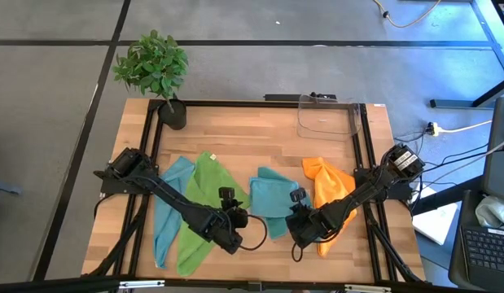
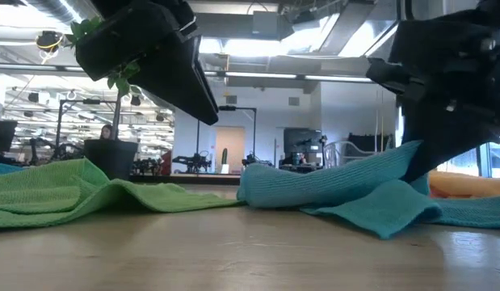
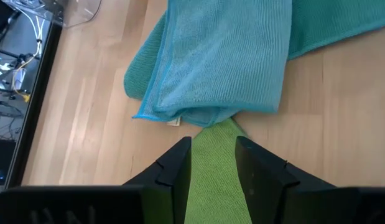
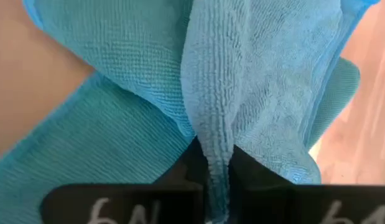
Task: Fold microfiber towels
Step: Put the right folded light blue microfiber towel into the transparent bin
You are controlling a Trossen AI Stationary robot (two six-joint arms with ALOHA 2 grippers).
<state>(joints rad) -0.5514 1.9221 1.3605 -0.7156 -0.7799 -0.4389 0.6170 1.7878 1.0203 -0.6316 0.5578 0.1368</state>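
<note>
From above: soft teal cloth in the middle of the wooden table, right gripper at its near right edge, left gripper just beside its other edge, over the lime green cloth. From table height: teal cloth pulled up into a ridge toward the right arm. Right wrist: fingers shut tight on a teal fold; left wrist: fingers partly open, holding nothing.

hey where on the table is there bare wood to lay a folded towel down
Bare wood runs along the far side of the table, between the potted plant and the clear bin. The near half is crowded: light blue towel, green towel, teal towel pinched by the right tool, orange towel.
</note>
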